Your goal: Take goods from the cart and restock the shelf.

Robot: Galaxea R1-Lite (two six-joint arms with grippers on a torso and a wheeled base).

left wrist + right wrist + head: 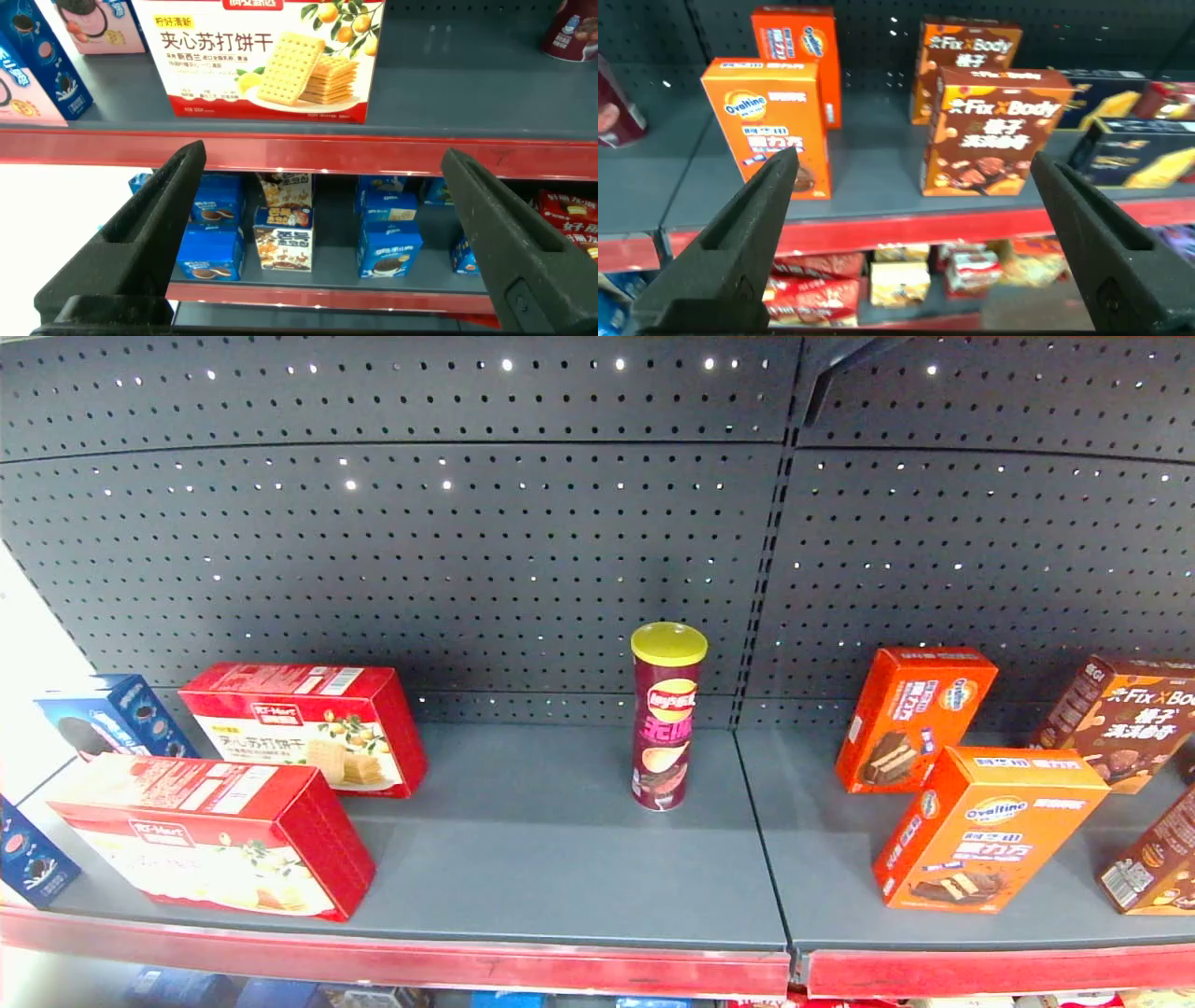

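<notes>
A maroon chips can [666, 717] with a yellow lid stands upright alone near the middle of the grey shelf [551, 859]; its base shows at a corner of the left wrist view [572, 33] and its side in the right wrist view [615, 110]. My left gripper [322, 243] is open and holds nothing, in front of the shelf's red front edge [308, 154], facing a red cracker box [271, 58]. My right gripper [915, 238] is open and holds nothing, facing orange boxes [771, 126] and brown boxes [994, 126].
Two red cracker boxes [210, 835] and blue cookie boxes [112, 714] fill the shelf's left part. Orange boxes [990, 826] and brown boxes [1125, 719] stand on the right. A lower shelf holds blue cookie boxes [388, 247]. Bare shelf lies around the can.
</notes>
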